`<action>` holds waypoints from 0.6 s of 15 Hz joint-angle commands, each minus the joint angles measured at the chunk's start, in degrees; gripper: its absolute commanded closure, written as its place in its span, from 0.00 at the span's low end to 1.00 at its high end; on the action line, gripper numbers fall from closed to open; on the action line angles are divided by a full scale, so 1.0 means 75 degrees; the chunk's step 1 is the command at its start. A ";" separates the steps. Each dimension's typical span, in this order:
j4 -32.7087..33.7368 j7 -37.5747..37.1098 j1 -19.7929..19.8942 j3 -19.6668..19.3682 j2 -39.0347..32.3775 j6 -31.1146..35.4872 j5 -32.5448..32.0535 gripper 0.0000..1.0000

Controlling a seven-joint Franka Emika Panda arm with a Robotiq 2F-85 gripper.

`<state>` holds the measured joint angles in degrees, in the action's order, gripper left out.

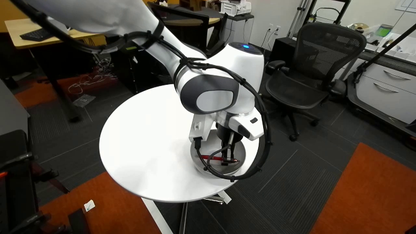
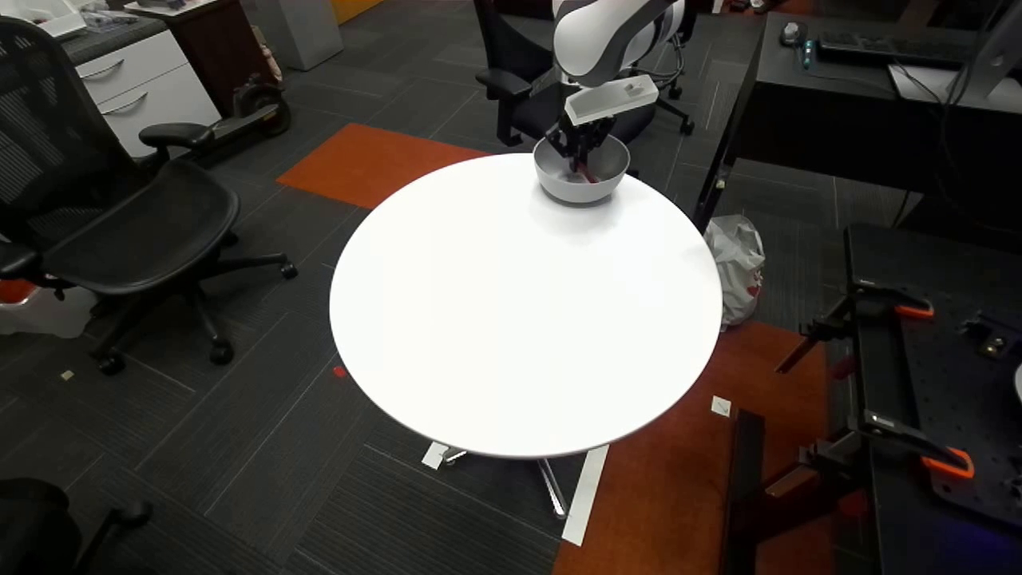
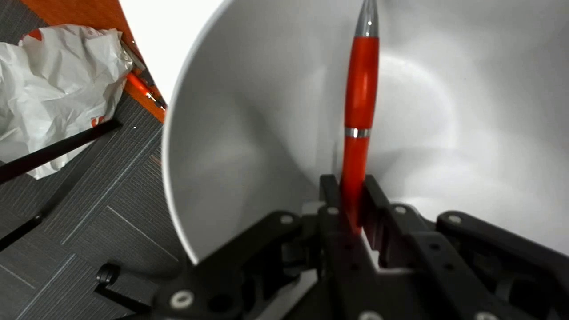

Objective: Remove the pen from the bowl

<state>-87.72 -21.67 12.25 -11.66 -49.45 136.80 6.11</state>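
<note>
The red pen [image 3: 361, 84] has a silver tip and a silver band. My gripper [image 3: 353, 186] is shut on it, with a black finger against each side near one end. The pen's tip end points away from the fingers. The white-grey bowl [image 3: 213, 115] lies under and around the pen and fingers. In both exterior views the pen [image 1: 209, 157] [image 2: 587, 173] and the gripper tips [image 1: 228, 159] [image 2: 576, 160] are within the bowl [image 1: 240, 151] [image 2: 573, 190]. I cannot tell whether the pen touches the bowl. The pen's far end is hidden between the fingers.
The bowl stands near the edge of the round white table [image 1: 146, 146], which also shows [image 2: 519, 319]. A black cable loop [image 1: 267, 136] hangs from the arm in front of the bowl. A white plastic bag [image 2: 734, 255] lies on the floor. A black chair [image 1: 312, 74] stands beyond the table.
</note>
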 commanded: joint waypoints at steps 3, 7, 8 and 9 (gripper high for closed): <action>-0.1384 -0.0172 -0.0409 -0.0287 0.1492 0.0382 -0.0096 0.96; -0.2547 -0.0127 -0.0889 -0.0385 0.2600 0.1127 -0.0416 0.96; -0.2846 -0.0120 -0.1018 -0.0368 0.2840 0.1331 -0.0535 0.96; -0.3083 -0.0151 -0.1150 -0.0348 0.3058 0.1467 -0.0642 0.96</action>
<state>-101.71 -21.80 7.15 -13.48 -33.96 143.70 3.82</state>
